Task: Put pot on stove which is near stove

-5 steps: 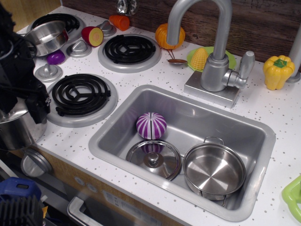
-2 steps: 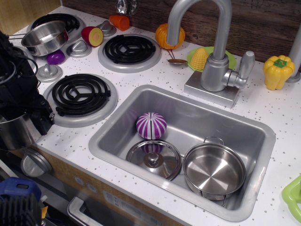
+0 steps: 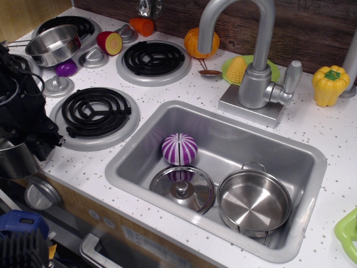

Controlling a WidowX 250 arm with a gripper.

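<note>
The pot [image 3: 15, 161], deep shiny steel, sits at the far left edge of the counter, mostly hidden under my black gripper [image 3: 28, 142]. The gripper stands over its rim and appears shut on it; the fingertips are hard to make out. The nearest stove [image 3: 95, 111], a black coil in a silver ring, lies just right of the pot and is bare. A second stove [image 3: 153, 58] is behind it. A third stove [image 3: 75, 25] at the back left is partly covered by a rounded steel bowl [image 3: 51, 44].
The sink [image 3: 139, 167] holds a purple striped ball [image 3: 179, 148], a lid [image 3: 182, 188] and a shallow steel pan [image 3: 254, 202]. The tap [image 3: 254, 72] stands behind it. Toy vegetables and silver knobs [image 3: 56, 85] lie around the burners. The counter's front edge is near the pot.
My gripper and the pot have shifted slightly down. More of the front burner's ring now shows.
</note>
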